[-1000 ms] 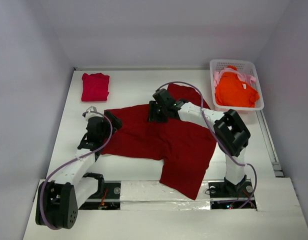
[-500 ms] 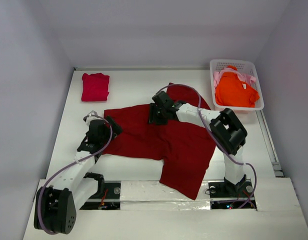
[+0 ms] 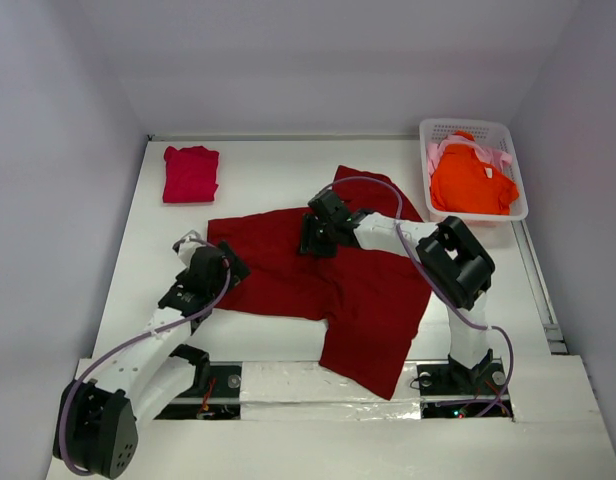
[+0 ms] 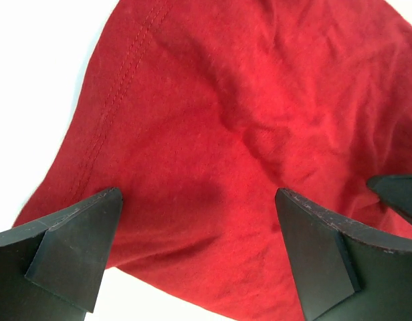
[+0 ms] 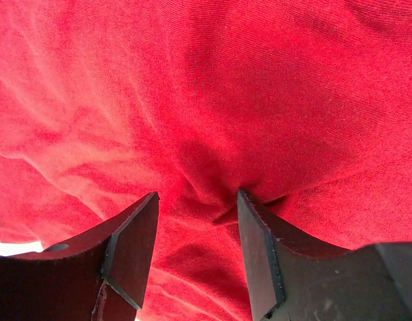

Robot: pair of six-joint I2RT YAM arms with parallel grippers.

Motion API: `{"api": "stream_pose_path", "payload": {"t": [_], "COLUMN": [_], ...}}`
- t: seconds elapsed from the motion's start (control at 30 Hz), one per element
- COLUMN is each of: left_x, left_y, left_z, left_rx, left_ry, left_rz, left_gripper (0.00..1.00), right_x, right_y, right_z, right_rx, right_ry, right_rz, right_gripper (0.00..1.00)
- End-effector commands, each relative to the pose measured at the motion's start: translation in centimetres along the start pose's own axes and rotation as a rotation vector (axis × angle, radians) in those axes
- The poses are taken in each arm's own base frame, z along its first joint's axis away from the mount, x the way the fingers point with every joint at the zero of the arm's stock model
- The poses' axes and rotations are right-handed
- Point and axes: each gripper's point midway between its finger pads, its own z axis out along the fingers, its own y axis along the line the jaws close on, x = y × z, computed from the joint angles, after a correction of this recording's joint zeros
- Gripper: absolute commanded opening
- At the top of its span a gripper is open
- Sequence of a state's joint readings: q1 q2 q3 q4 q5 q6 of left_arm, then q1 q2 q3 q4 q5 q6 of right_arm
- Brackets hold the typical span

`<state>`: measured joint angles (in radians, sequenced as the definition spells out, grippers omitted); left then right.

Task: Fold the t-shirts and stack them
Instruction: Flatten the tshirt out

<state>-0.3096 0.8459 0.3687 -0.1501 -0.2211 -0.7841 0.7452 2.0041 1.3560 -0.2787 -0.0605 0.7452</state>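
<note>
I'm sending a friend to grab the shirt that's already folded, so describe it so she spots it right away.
Look at the white table and go to its far left corner. There a small, crimson-pink folded shirt lies alone in a neat rectangle. Unlike the big dark red shirt spread open mid-table or the orange shirt heaped in the white basket, it is compact and nothing touches it.

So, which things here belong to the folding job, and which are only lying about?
For the job:
- dark red shirt, spread out
- crimson-pink shirt, folded
- orange shirt, in the basket
- pale pink shirt, in the basket

Only there:
- white basket
- table
</note>
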Motion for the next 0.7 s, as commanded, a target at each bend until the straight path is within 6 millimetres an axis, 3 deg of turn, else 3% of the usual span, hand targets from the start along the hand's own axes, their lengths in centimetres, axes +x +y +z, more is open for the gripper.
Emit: {"api": "stream_pose_path", "payload": {"t": [0.0,0.23,0.5,0.67], "left_x": [-1.4,-1.8,-2.3,-2.7], "left_y": [-0.9,-0.8,-0.7,-0.6], "left_z": [-0.7,-1.2,-1.5,-1.7], "left_rx": [-0.019,-0.021,-0.038,-0.045], "left_ry": [-0.06,-0.092,-0.105,-0.116], "left_rz": [-0.045,-0.09,-0.085,-0.082], "left_gripper": [0.99,0.99,0.99,0.99], "right_x": [0.6,1.2,-0.2,0.1], "right_y": [-1.2,-2.7,-6.3,-8.0], "right_z": [0.9,1.3,0.6,-0.1], "right_rx": [0.031,0.078,0.165,0.228], "right_ry": [0.003,-0.002,-0.053,-0.063], "right_rz": [0.006,0.015,0.079,0.112], "right_gripper": [0.56,0.56,0.56,0.56]}}
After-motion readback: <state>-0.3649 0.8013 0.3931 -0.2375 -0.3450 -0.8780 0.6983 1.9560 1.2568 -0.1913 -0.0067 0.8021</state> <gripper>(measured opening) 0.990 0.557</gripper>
